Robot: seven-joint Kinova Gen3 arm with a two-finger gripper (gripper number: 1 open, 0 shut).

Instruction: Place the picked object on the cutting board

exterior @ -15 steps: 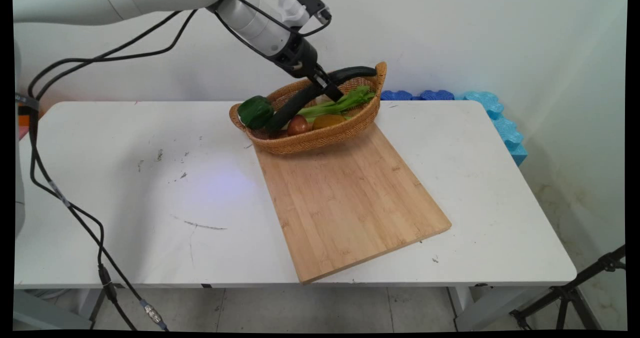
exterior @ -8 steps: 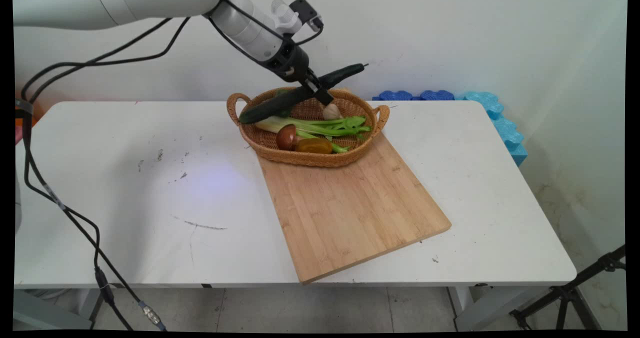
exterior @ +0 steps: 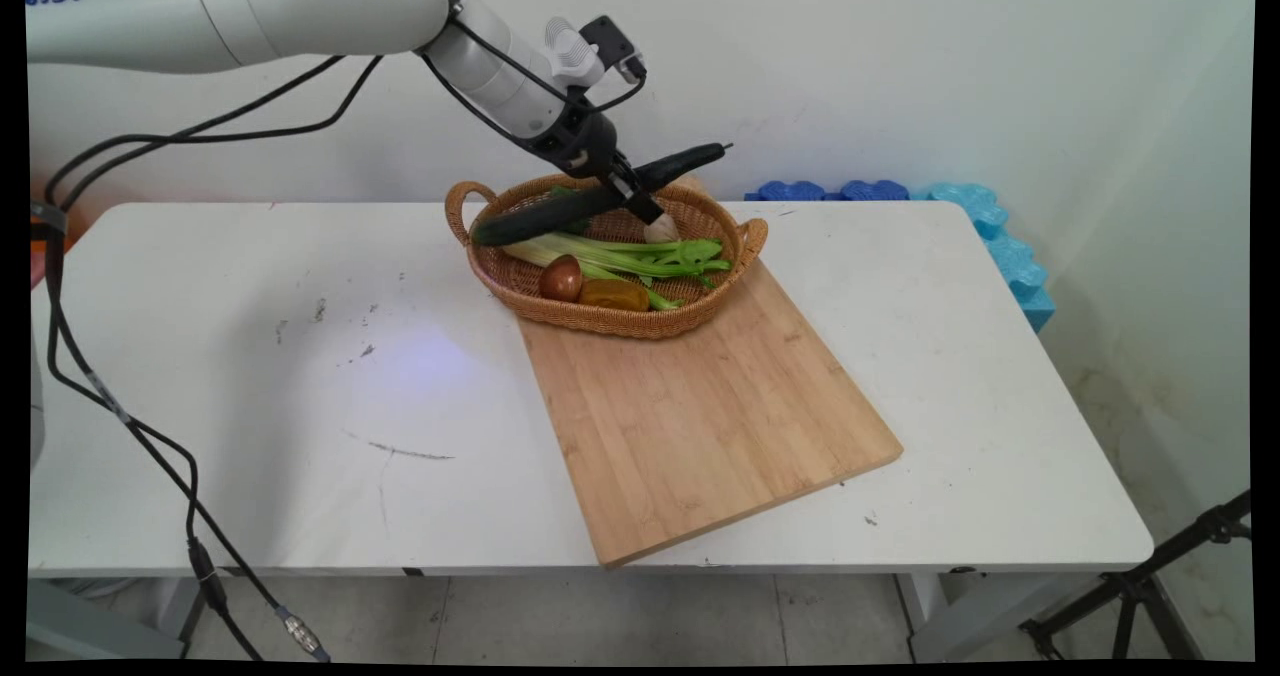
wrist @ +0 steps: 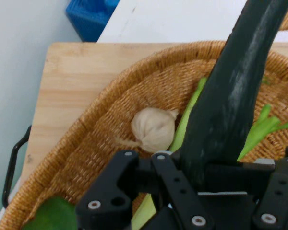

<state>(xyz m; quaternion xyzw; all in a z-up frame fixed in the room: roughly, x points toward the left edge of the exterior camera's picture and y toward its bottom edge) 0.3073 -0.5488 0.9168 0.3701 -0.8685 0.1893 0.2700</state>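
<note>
Hand: the black two-finger hand [exterior: 628,194] hangs over the far side of the wicker basket [exterior: 520,281], its fingers clamped across a dark green cucumber [exterior: 545,218] a little past the middle of its length.
Cucumber: held clear of the basket's contents and tilted, the blunt end low toward 9 o'clock over the left handle, the thinner stemmed end raised toward 2 o'clock beyond the far rim. In the hand view it [wrist: 235,91] rises between the fingers and fills the right half of the picture.
How it will handle: by the look of it long, stiff and fairly heavy for its width, with a smooth, waxy skin. I'd judge it likely to pivot or slide in a narrow grip, since the longer part overhangs on the low side. Taking hold at the middle of the length, square across the body, would balance it best.
Below the hand: a garlic bulb [wrist: 152,128] lies just beside the fingers on the basket floor; celery stalks [exterior: 640,254] stretch from 9 to 3 o'clock.
Near rim: a brown onion [exterior: 561,278] touching an orange-brown vegetable [exterior: 613,294].
Under the basket: it rests across the far end of a bamboo cutting board [exterior: 700,426] on the white worktop [exterior: 250,406].
</note>
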